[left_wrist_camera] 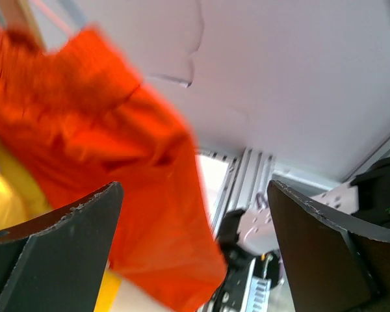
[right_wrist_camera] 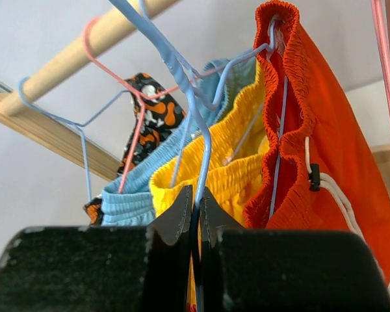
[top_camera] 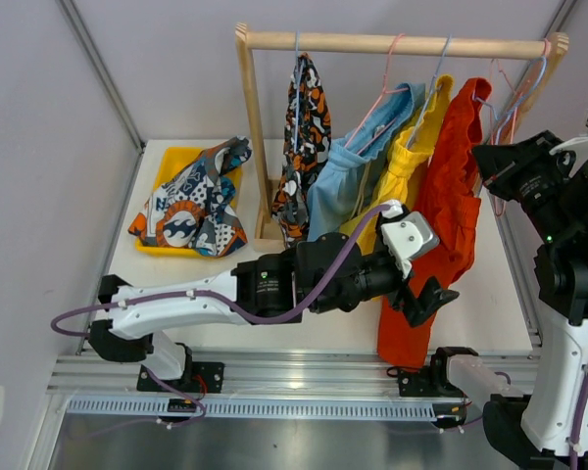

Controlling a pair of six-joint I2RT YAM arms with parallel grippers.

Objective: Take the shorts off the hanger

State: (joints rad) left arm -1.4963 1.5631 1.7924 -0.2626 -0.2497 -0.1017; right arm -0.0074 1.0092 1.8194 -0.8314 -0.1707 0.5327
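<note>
Four pairs of shorts hang on wire hangers from the wooden rod (top_camera: 392, 43): blotch print (top_camera: 304, 137), light blue (top_camera: 353, 171), yellow (top_camera: 412, 157) and red-orange (top_camera: 451, 215). The dark blue cartoon-print pair (top_camera: 191, 201) lies in a yellow tray (top_camera: 171, 157). My left gripper (top_camera: 426, 294) is open at the lower part of the red-orange shorts (left_wrist_camera: 143, 195), whose hem hangs between its fingers (left_wrist_camera: 58, 253). My right gripper (right_wrist_camera: 195, 208) is shut on the blue hanger wire (right_wrist_camera: 200, 146) that carries the red-orange shorts (right_wrist_camera: 331, 156).
The rack's wooden upright (top_camera: 253, 137) stands between the tray and the hanging shorts. An empty pink hanger (top_camera: 524, 83) hangs at the rod's right end. The right arm's base (top_camera: 470, 377) sits at the front right. Grey walls enclose the table.
</note>
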